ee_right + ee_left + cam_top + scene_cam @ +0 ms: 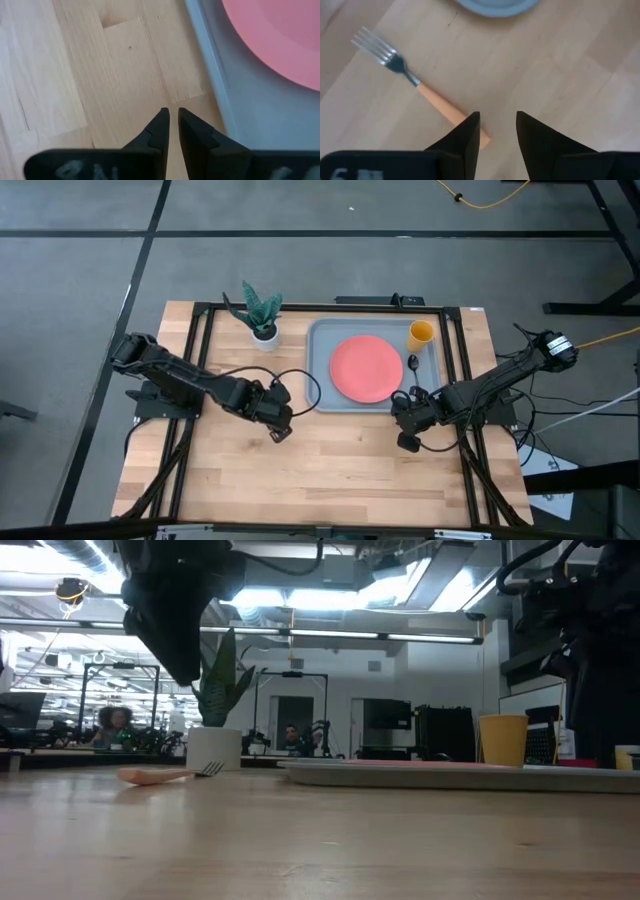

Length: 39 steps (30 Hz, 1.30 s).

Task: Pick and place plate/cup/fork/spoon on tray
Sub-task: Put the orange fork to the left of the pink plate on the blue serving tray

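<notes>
The fork (415, 82) lies flat on the wooden table, tines (374, 44) away from my left gripper; it also shows in the low view (165, 776). My left gripper (497, 125) is open and hangs above the table just beside the end of the fork's tan handle (451, 111), touching nothing. The coral plate (366, 368), the yellow cup (421, 333) and the dark spoon (413, 364) rest on the blue-grey tray (318, 360). My right gripper (173, 120) is shut and empty over the table by the tray's near rim (212, 85).
A small white pot with a green plant (262, 315) stands at the far edge, left of the tray. Dark frame rails (190, 360) run along the table's sides. Bare wood lies near the front edge (330, 480).
</notes>
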Available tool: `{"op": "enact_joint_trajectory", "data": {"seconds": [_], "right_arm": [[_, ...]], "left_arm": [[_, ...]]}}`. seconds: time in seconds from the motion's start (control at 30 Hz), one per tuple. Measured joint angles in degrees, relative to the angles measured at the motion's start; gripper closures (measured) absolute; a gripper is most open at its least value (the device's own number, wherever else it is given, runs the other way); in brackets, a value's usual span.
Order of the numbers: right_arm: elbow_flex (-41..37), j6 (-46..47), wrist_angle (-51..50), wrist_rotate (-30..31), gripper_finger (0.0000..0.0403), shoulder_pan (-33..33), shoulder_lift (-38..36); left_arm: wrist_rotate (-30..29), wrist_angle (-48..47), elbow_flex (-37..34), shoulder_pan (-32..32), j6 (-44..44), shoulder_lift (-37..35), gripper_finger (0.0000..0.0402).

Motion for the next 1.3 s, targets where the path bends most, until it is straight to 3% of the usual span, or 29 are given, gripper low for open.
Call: {"op": "enact_joint_trajectory", "data": {"seconds": [0.7, 1.03, 1.3], "right_arm": [[0.0, -1.7, 0.0, 0.0, 0.0357, 0.0, 0.0], [0.0, -1.7, 0.0, 0.0, 0.0357, 0.0, 0.0], [0.0, -2.5, 0.1, 0.0, 0.0357, 0.0, 0.0]], "left_arm": [[-2.4, 15.7, 0.0, 0.4, 1.5, 0.0, 0.0282], [-8.1, 15.7, 0.0, 0.6, 1.4, 0.0, 0.0282], [-7.1, 14.9, 0.0, 1.6, -5.4, 0.8, 0.0282]]}}
